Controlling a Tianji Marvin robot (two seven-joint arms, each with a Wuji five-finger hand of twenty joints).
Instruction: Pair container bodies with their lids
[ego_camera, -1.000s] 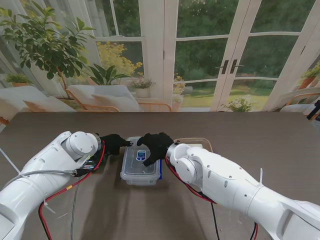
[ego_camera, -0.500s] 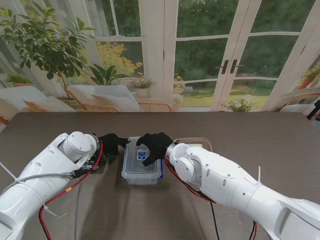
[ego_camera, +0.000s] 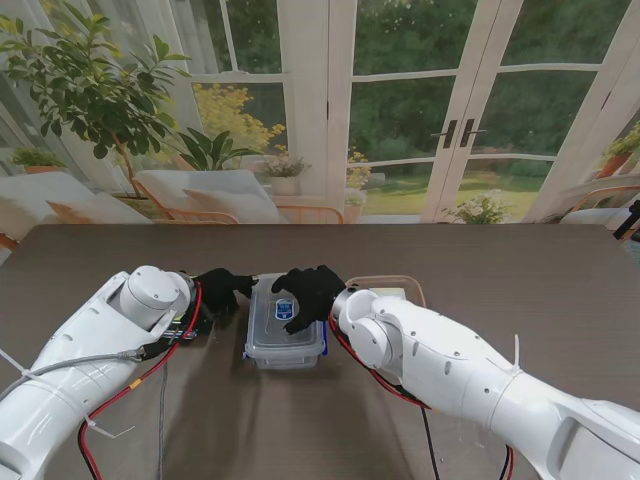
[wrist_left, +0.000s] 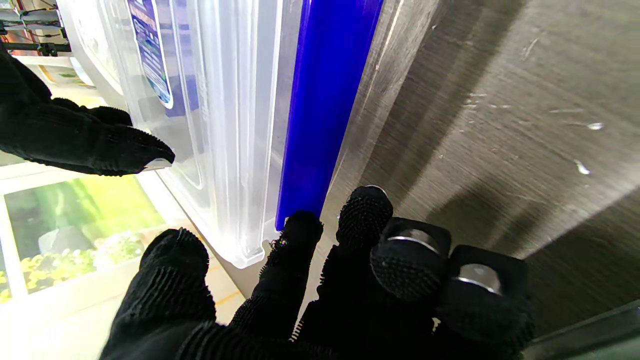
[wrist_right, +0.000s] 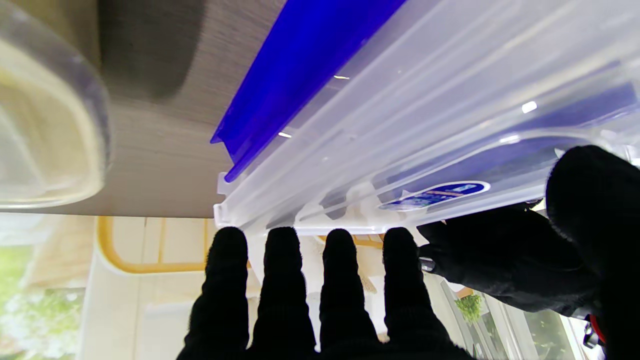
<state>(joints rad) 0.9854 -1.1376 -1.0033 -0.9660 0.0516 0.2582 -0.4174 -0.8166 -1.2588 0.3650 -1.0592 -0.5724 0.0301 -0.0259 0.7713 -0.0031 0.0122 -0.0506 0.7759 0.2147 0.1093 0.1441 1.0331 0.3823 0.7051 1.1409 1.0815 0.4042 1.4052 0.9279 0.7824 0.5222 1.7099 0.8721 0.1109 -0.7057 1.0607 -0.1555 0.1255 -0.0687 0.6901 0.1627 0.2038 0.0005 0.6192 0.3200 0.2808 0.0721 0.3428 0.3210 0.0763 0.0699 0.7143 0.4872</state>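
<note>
A clear rectangular box (ego_camera: 284, 345) with its clear lid (ego_camera: 281, 318) on top stands on the table between my hands. The lid carries a blue label (ego_camera: 283, 308), and a blue clip (wrist_left: 325, 100) runs along the box's side. My right hand (ego_camera: 310, 291) is arched over the lid with its fingers (wrist_right: 310, 280) curved near the label. My left hand (ego_camera: 222, 290) is at the box's far left corner. Its fingertips (wrist_left: 300, 235) touch the blue clip and the thumb stands apart. Neither hand grips anything.
A second clear container (ego_camera: 388, 288) with a tan rim sits just right of the box, partly hidden by my right arm; it shows blurred in the right wrist view (wrist_right: 45, 125). Red cables hang from both arms. The dark wood table (ego_camera: 520, 270) stretches to both sides.
The box has shifted slightly to the right. My left hand has drawn back a little from the lid's edge to the box's left side. The right hand stays over the lid.
</note>
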